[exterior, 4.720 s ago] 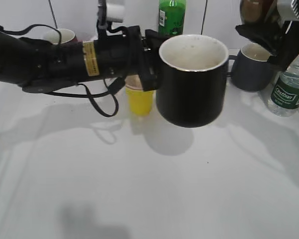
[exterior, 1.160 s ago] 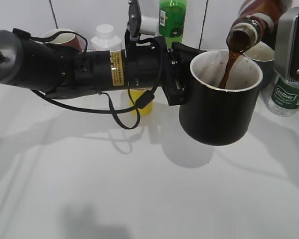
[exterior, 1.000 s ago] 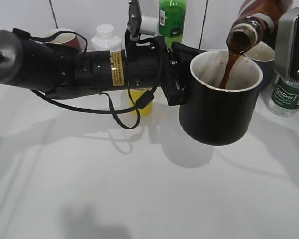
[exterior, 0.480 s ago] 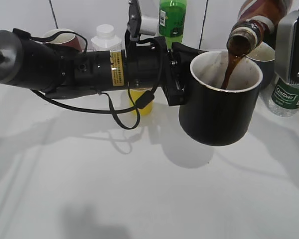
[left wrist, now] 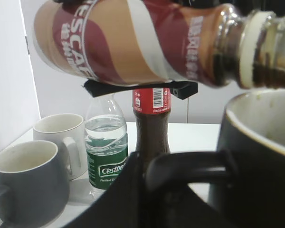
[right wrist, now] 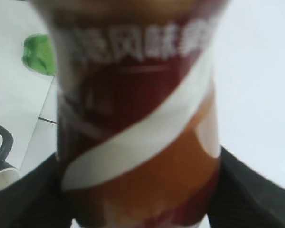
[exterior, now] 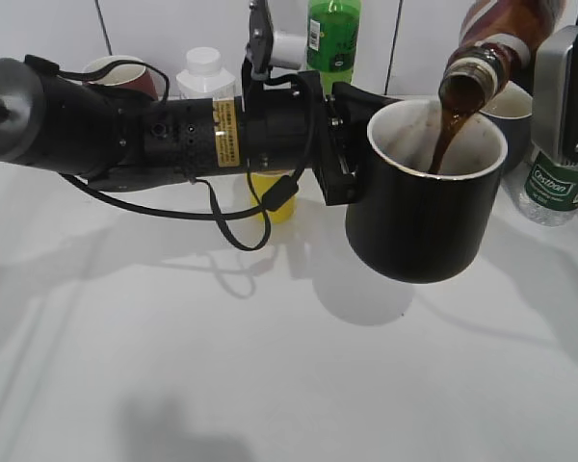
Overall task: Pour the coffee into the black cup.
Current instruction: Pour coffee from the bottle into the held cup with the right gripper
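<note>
**Coffee streams into the held black cup**

The left gripper [exterior: 339,144] is pinched on the handle of the black cup [exterior: 427,197], holding it clear of the bench with its shadow on the white surface below. In the left wrist view the dark fingers [left wrist: 133,190] wrap the handle while the cup's pale inner rim fills the right side. The right gripper [right wrist: 133,190] clamps the coffee bottle [exterior: 491,48] — its black pads [right wrist: 247,190] press on either side of the labelled body. The bottle is tilted mouth-down over the cup's far rim, and a brown stream of coffee [exterior: 441,140] falls from the neck into the cup, toward the right far part of the bench.

Outward from there, along the far edge: a grey mug [left wrist: 23,185] and a white mug [left wrist: 61,142] sit near the right far corner, beside a clear water bottle [exterior: 559,178] with a green label and a cola bottle [left wrist: 152,128]. A green bottle [exterior: 332,34] stands at the middle of the far edge, a yellow cup [exterior: 275,197] shows behind the left arm, and a white-capped bottle [exterior: 204,72] and another mug [exterior: 116,72] stand toward the left far corner.
</note>
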Robot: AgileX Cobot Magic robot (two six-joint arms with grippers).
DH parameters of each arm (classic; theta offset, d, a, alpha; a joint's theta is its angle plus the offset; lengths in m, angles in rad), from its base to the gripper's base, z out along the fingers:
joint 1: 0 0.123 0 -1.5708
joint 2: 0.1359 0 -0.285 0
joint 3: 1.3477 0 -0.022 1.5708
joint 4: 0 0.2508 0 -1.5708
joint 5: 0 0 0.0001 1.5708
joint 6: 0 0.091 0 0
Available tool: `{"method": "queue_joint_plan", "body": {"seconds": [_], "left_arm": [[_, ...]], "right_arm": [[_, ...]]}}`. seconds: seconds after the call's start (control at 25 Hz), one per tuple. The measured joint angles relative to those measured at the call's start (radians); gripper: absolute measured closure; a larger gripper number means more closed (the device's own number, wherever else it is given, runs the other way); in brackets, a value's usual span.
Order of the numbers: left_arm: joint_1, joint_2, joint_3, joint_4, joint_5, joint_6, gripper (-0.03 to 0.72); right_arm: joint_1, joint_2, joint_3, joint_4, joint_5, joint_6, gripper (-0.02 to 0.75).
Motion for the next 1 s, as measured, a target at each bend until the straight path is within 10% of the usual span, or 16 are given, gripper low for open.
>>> {"method": "queue_joint_plan", "body": {"seconds": [1.0], "left_arm": [[0.0,0.0,0.0,0.004,0.004,0.002,0.655]], "right_arm": [[0.0,-0.001,0.0,0.007,-0.001,-0.077,0.201]]}}
